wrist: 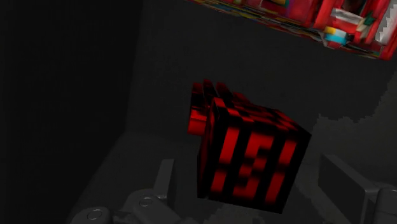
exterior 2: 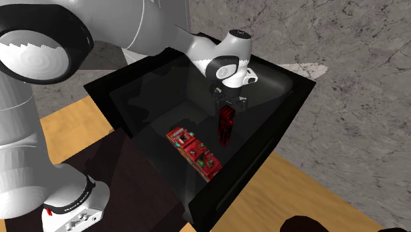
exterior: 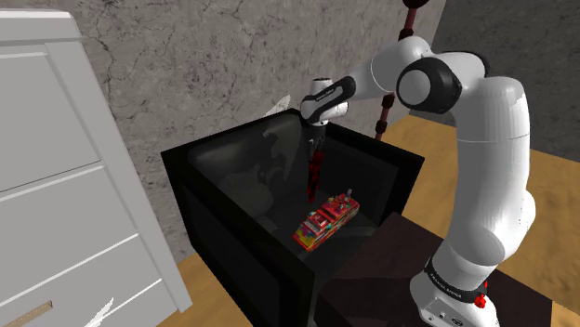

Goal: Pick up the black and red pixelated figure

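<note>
**A:** How far along is this pick looking to you?

**B:** I'm judging it as partway. The claw (exterior 2: 229,104) is hanging right over the black and red pixelated figure (exterior: 316,176), so the approach is looking done. The grip and the lift are both waiting.

**A:** Is the claw gripping anything?

**B:** Not as far as I'm seeing. In the wrist view its fingers (wrist: 164,181) are standing apart, released. The figure's blocky head is sitting between them, with a dark gap showing on either side. So the claw is straddling the head, not clasping it.

**A:** And where is the figure sitting?

**B:** It is standing upright inside the black box (exterior: 223,137), the deep one with the open top, over its floor. In the shoulder view it is showing at six o'clock from the claw, directly under it. The second exterior view is showing the same. I'm not managing to see its feet meeting the surface, though I'm reading it that way.

**A:** Is anything crowding it?

**B:** A red toy vehicle (exterior: 326,221) with coloured bits is lying near it but apart. That is about five o'clock from the figure in the shoulder view, and eight o'clock in the second exterior view.

**A:** So what is remaining?

**B:** Closing on the head, then raising the figure clear of the rim.
</note>
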{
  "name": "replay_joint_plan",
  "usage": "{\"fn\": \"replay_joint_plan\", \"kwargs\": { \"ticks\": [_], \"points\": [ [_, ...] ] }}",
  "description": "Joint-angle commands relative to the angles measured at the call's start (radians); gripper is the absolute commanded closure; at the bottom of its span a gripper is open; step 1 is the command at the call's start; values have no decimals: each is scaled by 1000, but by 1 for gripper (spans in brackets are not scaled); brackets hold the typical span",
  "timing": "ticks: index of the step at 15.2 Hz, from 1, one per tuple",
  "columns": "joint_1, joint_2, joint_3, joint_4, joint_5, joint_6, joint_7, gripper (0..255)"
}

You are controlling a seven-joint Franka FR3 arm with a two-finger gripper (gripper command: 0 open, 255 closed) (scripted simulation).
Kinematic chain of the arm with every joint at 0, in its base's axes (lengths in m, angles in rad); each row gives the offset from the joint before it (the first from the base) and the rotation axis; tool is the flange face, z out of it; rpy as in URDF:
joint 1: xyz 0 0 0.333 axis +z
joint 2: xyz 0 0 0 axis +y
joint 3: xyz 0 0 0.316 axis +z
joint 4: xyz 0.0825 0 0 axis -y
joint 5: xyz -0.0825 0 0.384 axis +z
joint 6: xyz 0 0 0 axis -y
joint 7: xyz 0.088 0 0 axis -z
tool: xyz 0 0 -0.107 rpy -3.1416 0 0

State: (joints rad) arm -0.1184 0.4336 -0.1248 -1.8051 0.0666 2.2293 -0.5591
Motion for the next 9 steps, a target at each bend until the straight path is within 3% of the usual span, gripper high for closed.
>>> {"fn": "replay_joint_plan", "kwargs": {
  "ticks": [1, 4, 5, 9],
  "points": [
    [-1, 14, 1, -8, 3, 22, -3, 0],
    [-2, 26, 2, -12, 5, 39, -4, 0],
    [-3, 26, 2, -14, 5, 40, -5, 255],
    [-2, 27, 2, -13, 5, 41, -4, 255]
  ]
}}
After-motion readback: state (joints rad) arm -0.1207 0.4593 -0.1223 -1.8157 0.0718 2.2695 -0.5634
